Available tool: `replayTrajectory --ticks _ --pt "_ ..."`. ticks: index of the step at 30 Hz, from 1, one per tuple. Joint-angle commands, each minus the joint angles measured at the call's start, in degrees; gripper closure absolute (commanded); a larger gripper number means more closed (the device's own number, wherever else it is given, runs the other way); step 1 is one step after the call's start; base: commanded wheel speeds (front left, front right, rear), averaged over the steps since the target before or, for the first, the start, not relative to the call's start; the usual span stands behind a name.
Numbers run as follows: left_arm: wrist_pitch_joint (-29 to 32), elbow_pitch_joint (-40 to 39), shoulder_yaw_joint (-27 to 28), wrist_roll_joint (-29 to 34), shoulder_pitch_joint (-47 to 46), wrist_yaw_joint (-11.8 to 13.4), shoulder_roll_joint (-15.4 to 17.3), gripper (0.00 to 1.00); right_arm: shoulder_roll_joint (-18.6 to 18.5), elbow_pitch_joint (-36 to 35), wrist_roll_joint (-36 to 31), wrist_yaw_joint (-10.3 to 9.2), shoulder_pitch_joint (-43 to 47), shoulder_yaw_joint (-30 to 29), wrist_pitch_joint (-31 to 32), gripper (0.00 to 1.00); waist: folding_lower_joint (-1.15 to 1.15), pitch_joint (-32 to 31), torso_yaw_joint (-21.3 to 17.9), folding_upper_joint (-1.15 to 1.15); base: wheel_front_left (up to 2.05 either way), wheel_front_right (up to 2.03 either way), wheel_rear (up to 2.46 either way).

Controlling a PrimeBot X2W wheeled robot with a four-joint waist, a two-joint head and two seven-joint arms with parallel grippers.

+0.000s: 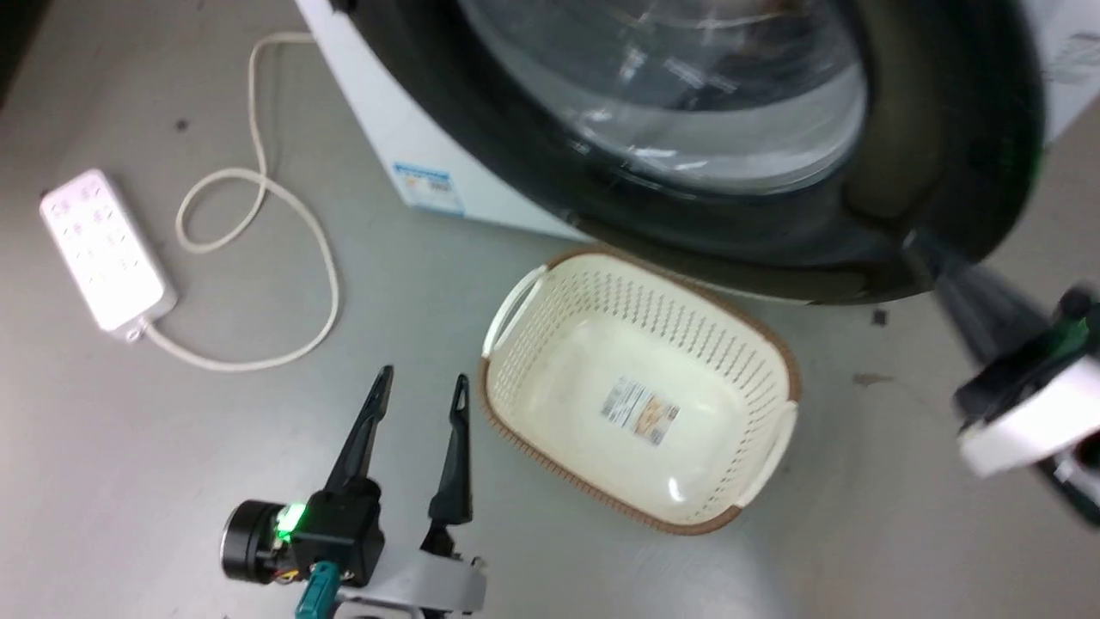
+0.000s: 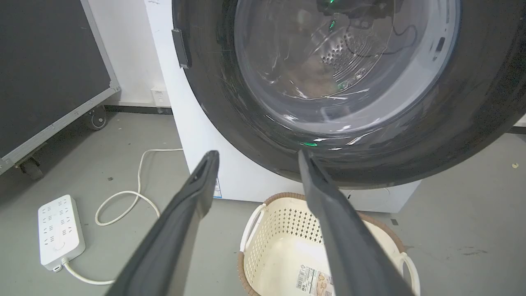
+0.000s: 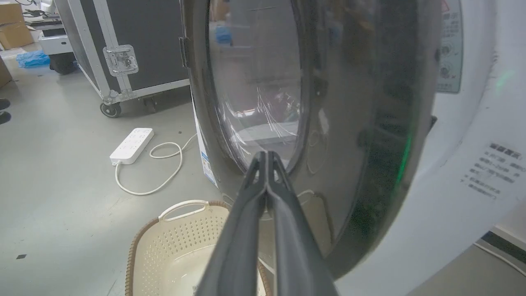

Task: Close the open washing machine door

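The washing machine door (image 1: 945, 129) has a wide glossy black rim around a bulging glass bowl. It stands partly open, with its right edge swung out from the white machine (image 3: 472, 185). My right gripper (image 3: 266, 153) is shut with nothing in it. Its tips rest against the door's (image 3: 349, 123) lower rim, blurred at the lower right rim in the head view (image 1: 918, 247). My left gripper (image 1: 423, 376) hangs open above the floor, short of the door (image 2: 246, 123), with nothing between its fingers (image 2: 193, 197).
A cream perforated basket (image 1: 601, 284) with a brown rim sits on the floor just below the door. A white power strip (image 1: 103, 249) and its looped cable (image 1: 326, 258) lie to the left. A black wheeled flight case (image 3: 135, 41) stands further left.
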Motion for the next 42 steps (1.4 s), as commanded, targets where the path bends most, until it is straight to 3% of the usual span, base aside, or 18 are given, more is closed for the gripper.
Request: replayTrajectory --ticks 1,9,20,30,31,32,33,38,42 --pt "-0.3 -0.2 -0.9 -0.9 -1.3 0.8 -0.1 0.0 -1.6 1.3 2.0 0.05 -3.1 0.6 0.4 1.0 -0.02 2.8 2.4 0.0 0.0 0.0 0.0" --pt "-0.3 -0.7 -3.8 -3.0 -3.8 3.6 -0.1 0.0 -6.6 12.4 9.3 0.05 -15.8 1.9 2.4 1.0 -0.02 5.4 5.0 0.0 0.0 0.0 0.0" --pt "-0.3 -0.6 -4.8 -3.6 -4.9 4.2 -0.1 0.0 -5.5 25.0 11.8 0.05 -25.0 0.6 3.8 1.0 -0.02 6.2 5.4 0.0 0.0 0.0 0.0" --pt "-0.3 0.3 -3.1 -3.9 -4.6 3.2 -0.1 0.0 -3.1 28.7 13.1 0.05 -24.3 4.5 0.9 1.0 -0.02 2.4 3.2 0.0 0.0 0.0 0.0" --pt "-0.3 0.4 -2.9 -3.9 -4.5 3.0 -0.1 0.0 -3.1 28.7 13.0 0.05 -23.6 5.2 0.5 0.66 -0.02 1.5 2.7 0.0 0.0 0.0 0.0" --pt "-0.3 0.6 -2.6 -3.9 -4.3 2.7 -0.1 0.0 -3.0 28.6 13.2 0.05 -22.8 5.9 0.2 0.04 -0.02 0.8 2.3 0.0 0.0 0.0 0.0" --pt "-0.3 0.9 -2.2 -4.0 -4.2 2.5 -0.1 0.0 -2.8 28.4 13.2 0.05 -21.8 6.5 -0.2 0.0 -0.02 -0.3 1.7 0.0 0.0 0.0 0.0" --pt "-0.3 2.4 0.1 -4.8 -2.7 1.1 -0.1 0.0 -1.1 25.7 12.7 0.05 -15.0 6.9 -1.4 0.0 -0.02 -5.6 -1.7 0.0 0.0 0.0 0.0" --pt "-0.3 3.1 1.4 -5.2 -1.3 0.3 -0.1 0.0 0.8 21.9 10.1 0.05 -9.5 3.9 -1.6 0.0 -0.02 -8.5 -3.9 0.0 0.0 0.0 0.0"
